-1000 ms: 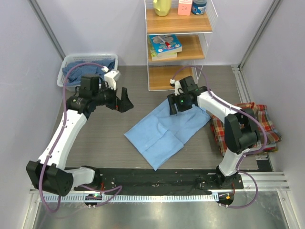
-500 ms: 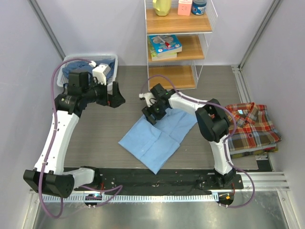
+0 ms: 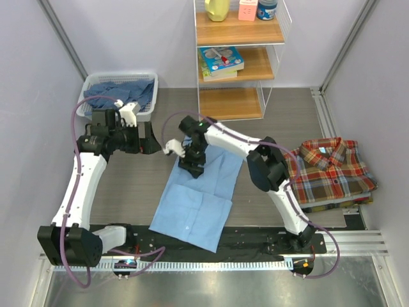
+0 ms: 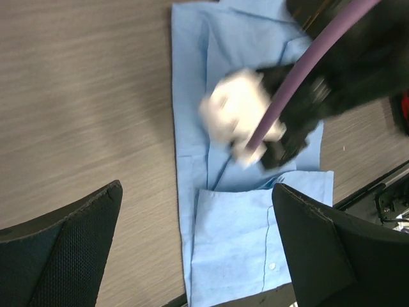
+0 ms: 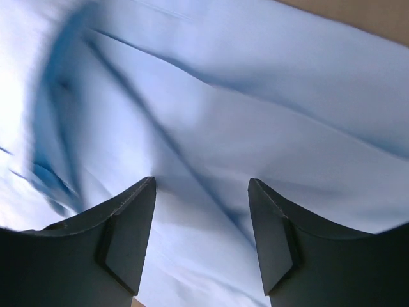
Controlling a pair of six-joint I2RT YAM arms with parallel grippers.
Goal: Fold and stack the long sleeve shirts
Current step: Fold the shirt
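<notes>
The light blue shirt (image 3: 195,208) lies flat on the table, part folded, its long side running from the middle toward the near edge. My right gripper (image 3: 191,166) is open, fingers down on the shirt's far end; in the right wrist view (image 5: 201,211) its fingertips (image 5: 131,224) rest on wrinkled blue cloth (image 5: 268,109). My left gripper (image 3: 152,138) is open and empty, held above bare table left of the shirt. The left wrist view (image 4: 198,256) shows the shirt (image 4: 249,230) below and the right arm blurred. A folded plaid shirt (image 3: 332,169) lies at the right.
A white basket (image 3: 86,96) with darker blue shirts (image 3: 121,89) stands at the back left. A wire and wood shelf (image 3: 238,61) with books and bottles stands at the back centre. The black rail (image 3: 211,240) runs along the near edge.
My right gripper has swept left across the table, dragging the light blue shirt with it and turning it more lengthwise. The left gripper has drawn back a little to the left.
</notes>
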